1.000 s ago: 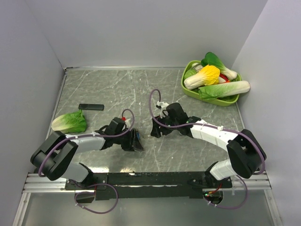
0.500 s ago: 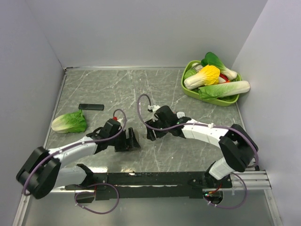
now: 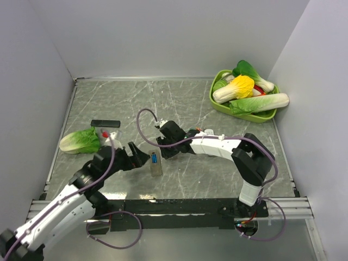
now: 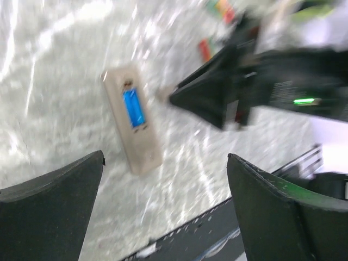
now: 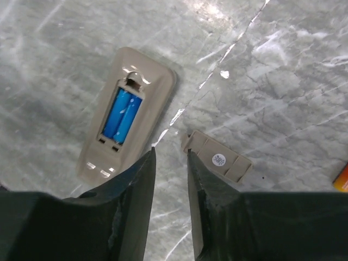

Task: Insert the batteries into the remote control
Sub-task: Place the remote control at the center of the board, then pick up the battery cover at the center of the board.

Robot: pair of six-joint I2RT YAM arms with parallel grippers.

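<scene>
Remote control point(image 5: 152, 81) lies back-up, two blue batteries exposed in the recess, just ahead of my right hand point(image 5: 171, 155), which is narrowly parted and empty. Left hand point(image 4: 166, 157) is spread, empty. Battery cover lies aside on the table; I judge refitting it comes next.

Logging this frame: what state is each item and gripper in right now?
Remote control: face down, battery compartment uncovered.
Battery cover: off, lying flat beside the remote control.
Orange battery: loose, outside the remote control.
Left gripper: open wide, empty.
Right gripper: slightly open, empty.
</scene>
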